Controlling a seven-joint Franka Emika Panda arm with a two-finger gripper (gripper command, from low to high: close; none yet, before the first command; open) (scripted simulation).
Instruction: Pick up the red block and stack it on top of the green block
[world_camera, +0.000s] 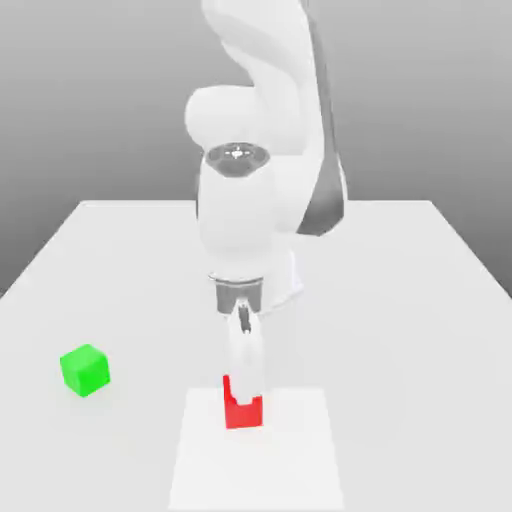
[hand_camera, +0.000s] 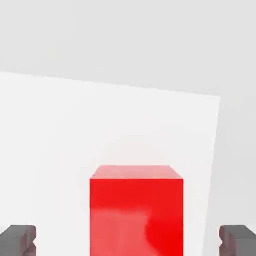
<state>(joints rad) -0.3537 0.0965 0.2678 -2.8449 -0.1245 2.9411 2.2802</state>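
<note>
You have one red block (world_camera: 242, 411) nearest you on the white mat (world_camera: 300, 460), with the gripper (world_camera: 245, 385) lowered over it, jaws spread wide and its grey fingertips (hand_camera: 19, 239) standing clear on either side, nothing clamped. One green block (world_camera: 84, 369) sits alone on the table (world_camera: 400, 300) toward the exterior view's left, well apart, nothing between them. Behind rises the single white arm (world_camera: 240, 220).

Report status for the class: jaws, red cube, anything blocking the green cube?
Gripper open, jaws either side of small matte red cube, not closed. Small matte green cube apart on white table, unobstructed.
</note>
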